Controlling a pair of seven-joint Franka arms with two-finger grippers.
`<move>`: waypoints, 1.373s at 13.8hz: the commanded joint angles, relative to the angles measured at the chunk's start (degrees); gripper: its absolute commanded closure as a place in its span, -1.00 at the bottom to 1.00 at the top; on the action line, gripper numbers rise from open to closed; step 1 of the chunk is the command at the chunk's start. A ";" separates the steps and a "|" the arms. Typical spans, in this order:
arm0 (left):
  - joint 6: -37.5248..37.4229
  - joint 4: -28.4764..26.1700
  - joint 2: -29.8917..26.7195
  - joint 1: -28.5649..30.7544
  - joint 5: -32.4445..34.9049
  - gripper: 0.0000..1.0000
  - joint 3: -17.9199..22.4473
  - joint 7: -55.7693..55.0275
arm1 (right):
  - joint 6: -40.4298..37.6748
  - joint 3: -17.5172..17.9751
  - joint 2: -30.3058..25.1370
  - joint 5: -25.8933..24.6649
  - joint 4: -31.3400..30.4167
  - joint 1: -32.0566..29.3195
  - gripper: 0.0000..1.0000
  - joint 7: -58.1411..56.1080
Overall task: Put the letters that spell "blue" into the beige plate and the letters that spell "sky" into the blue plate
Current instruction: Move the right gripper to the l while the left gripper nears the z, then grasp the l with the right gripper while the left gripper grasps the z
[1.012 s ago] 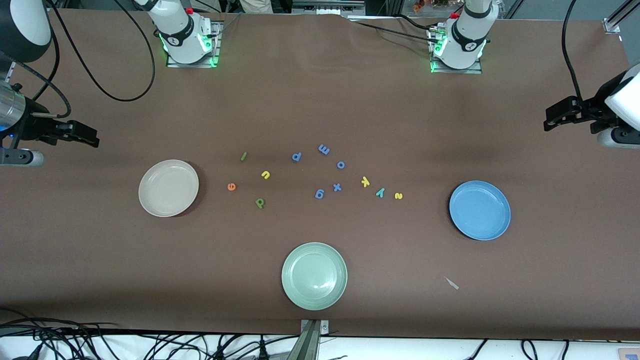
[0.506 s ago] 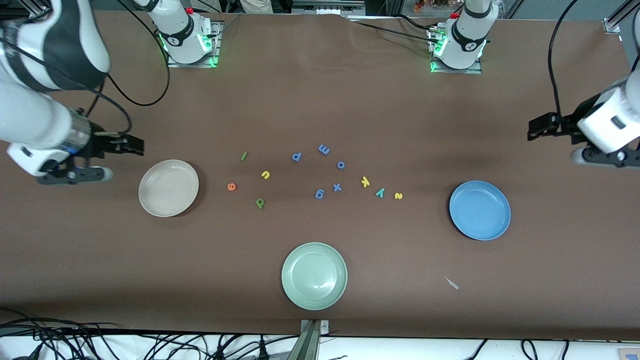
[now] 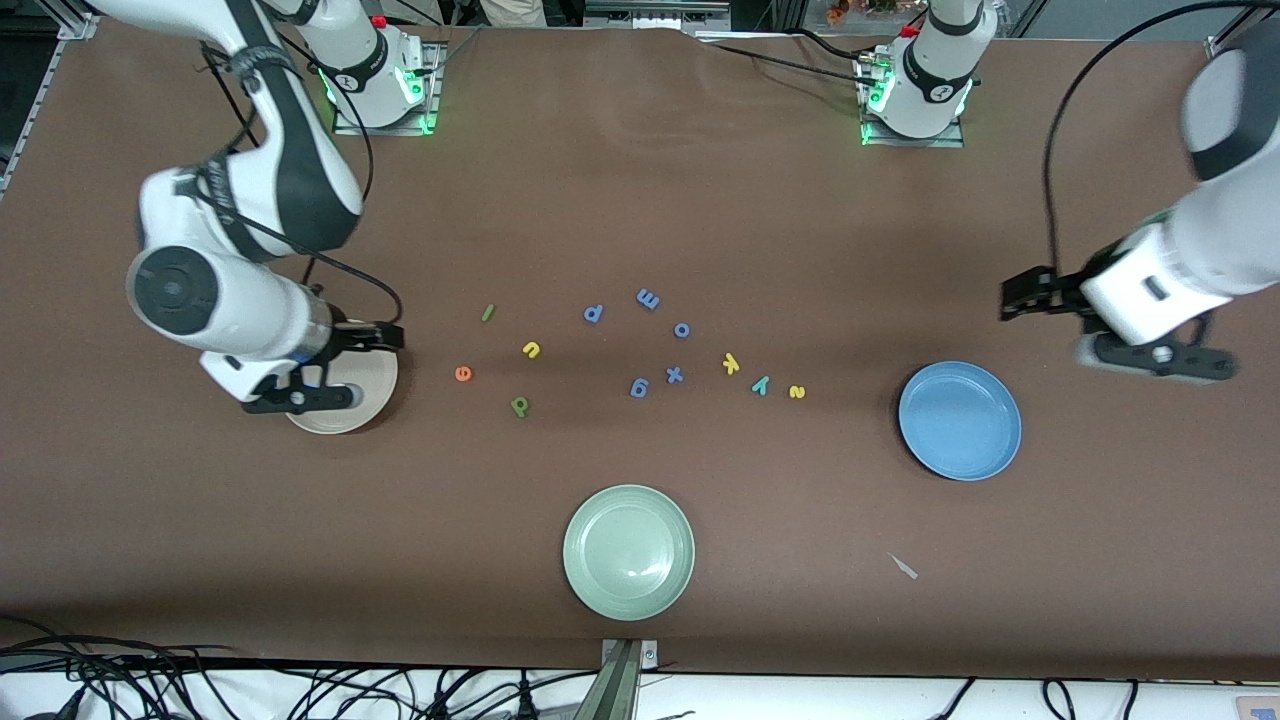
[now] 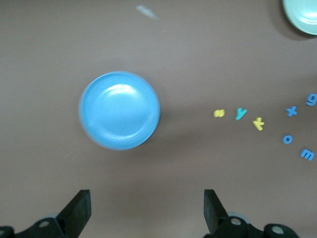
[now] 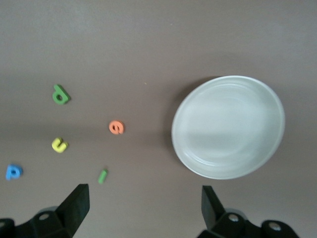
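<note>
- Both arms have swung inward from the tabletop's ends; no letter or plate has shifted, so sorting has not begun.
- Green plate lies nearest, empty.
- Blue plate empty; left gripper hovers near it, fingers spread, holding nothing.
- s, y, k lie between blue plate and periwinkle letters.
- b, e, u, l lie beside beige plate; right gripper over it, fingers wide, empty.

Pale green plate: upright, empty, at table edge nearest front camera. Five periwinkle-blue letters at table centre: p, m, o, x, g; x at 6 o'clock of o. Small pale scrap at 3 o'clock of green plate. Brown table covering.
</note>
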 commanded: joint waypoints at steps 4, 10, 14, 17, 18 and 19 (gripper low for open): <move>14.91 -9.66 1.42 -6.51 -0.88 -1.00 0.65 -0.78 | 13.44 4.11 -3.32 0.65 -14.24 0.47 -1.00 14.28; 44.48 -27.36 4.22 -10.03 -10.97 -1.00 0.65 -1.66 | 29.10 8.33 -4.38 0.39 -27.17 0.47 -1.00 28.26; 44.67 -26.93 8.45 -11.53 -10.72 -1.00 1.44 -1.22 | 34.55 8.95 -4.20 0.39 -33.32 0.56 -1.00 31.98; 44.67 -26.58 11.86 -12.50 -10.63 -1.00 3.81 -0.43 | 37.47 8.95 -2.54 0.39 -35.18 0.56 -1.00 33.99; 44.67 -25.01 14.49 -14.33 -10.72 -0.99 4.77 -1.13 | 37.56 8.95 -2.01 0.39 -35.18 0.73 -1.00 34.87; 44.58 -23.52 15.82 -16.17 -10.81 -0.89 6.69 -1.39 | 37.56 8.95 -1.75 0.39 -35.18 1.69 -1.00 35.40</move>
